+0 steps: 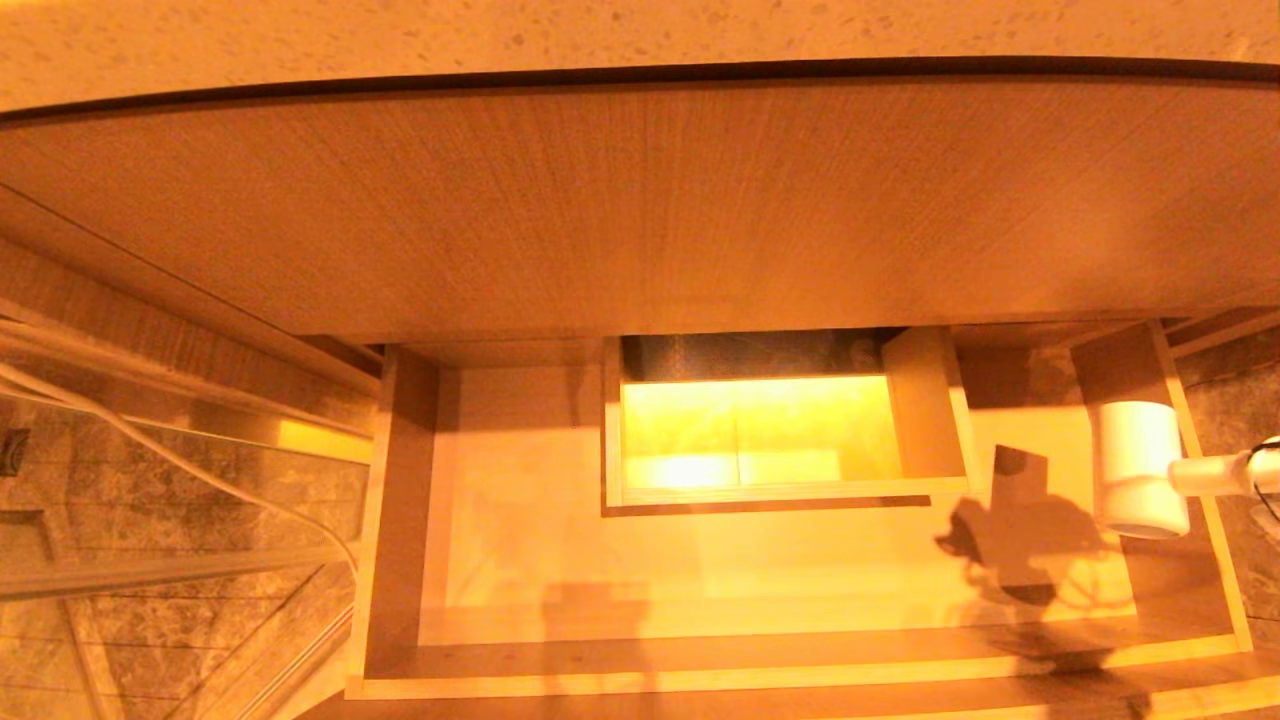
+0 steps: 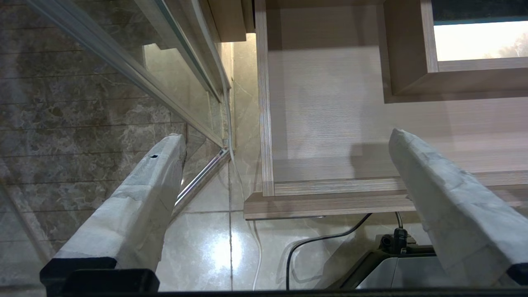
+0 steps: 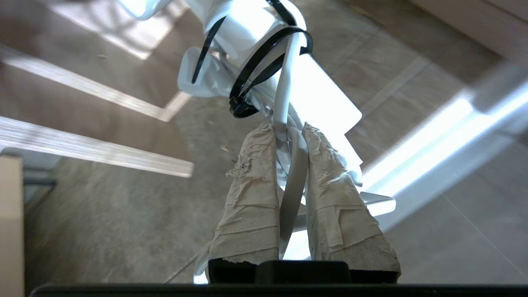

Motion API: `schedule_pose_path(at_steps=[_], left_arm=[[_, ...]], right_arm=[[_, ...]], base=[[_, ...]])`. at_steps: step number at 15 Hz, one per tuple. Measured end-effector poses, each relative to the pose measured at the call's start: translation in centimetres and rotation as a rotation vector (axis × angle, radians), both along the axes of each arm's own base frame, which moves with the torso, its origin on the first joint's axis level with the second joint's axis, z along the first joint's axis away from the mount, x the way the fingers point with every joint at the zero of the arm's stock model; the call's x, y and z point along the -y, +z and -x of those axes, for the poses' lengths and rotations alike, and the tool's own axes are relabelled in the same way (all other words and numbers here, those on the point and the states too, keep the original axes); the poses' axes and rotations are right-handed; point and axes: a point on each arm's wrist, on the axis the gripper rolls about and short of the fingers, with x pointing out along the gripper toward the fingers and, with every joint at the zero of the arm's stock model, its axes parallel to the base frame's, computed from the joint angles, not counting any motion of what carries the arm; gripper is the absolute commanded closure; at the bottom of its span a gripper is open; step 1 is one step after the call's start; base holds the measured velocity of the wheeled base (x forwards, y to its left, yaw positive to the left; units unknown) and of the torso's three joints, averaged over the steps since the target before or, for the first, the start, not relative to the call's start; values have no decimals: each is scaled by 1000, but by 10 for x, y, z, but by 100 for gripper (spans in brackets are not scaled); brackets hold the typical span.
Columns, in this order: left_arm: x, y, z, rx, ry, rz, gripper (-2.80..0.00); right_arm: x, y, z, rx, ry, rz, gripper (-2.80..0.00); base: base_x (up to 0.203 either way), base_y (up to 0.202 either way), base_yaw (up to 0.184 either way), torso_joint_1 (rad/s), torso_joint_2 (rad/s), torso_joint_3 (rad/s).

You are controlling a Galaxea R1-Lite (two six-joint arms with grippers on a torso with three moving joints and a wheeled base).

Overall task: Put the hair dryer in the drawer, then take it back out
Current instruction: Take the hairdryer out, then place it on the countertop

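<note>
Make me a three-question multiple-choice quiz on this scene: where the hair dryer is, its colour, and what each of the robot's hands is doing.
1. Where is the hair dryer?
A. over the drawer's right end
B. in the boxed cut-out
C. on the floor at left

2. What colour is it?
A. black
B. white
C. red

3. How are the two grippers?
A. both open
B. both shut
C. right gripper shut on the dryer's cord, left gripper open and empty

Answers:
1 A, the head view shows it at the right wall of the drawer.
2 B, barrel and handle are white.
3 C, the right fingers pinch the cord; the left stand apart.
</note>
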Motion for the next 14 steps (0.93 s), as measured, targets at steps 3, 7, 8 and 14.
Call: schedule_pose_path(at_steps=[3, 7, 8, 14], left_arm=[[0, 0, 0, 0, -1, 0, -280], [0, 0, 0, 0, 0, 0, -280], [0, 0, 0, 0, 0, 0, -280], [0, 0, 0, 0, 0, 0, -280]], right_arm=[[-8, 10, 20, 73, -13, 35, 0], [-16, 18, 43, 160, -31, 75, 0], [-18, 20, 48, 179, -35, 85, 0], [-28, 29, 71, 314, -47, 153, 0]], base=[[0, 0, 0, 0, 0, 0], [0, 0, 0, 0, 0, 0], [0, 0, 0, 0, 0, 0], [0, 0, 0, 0, 0, 0]])
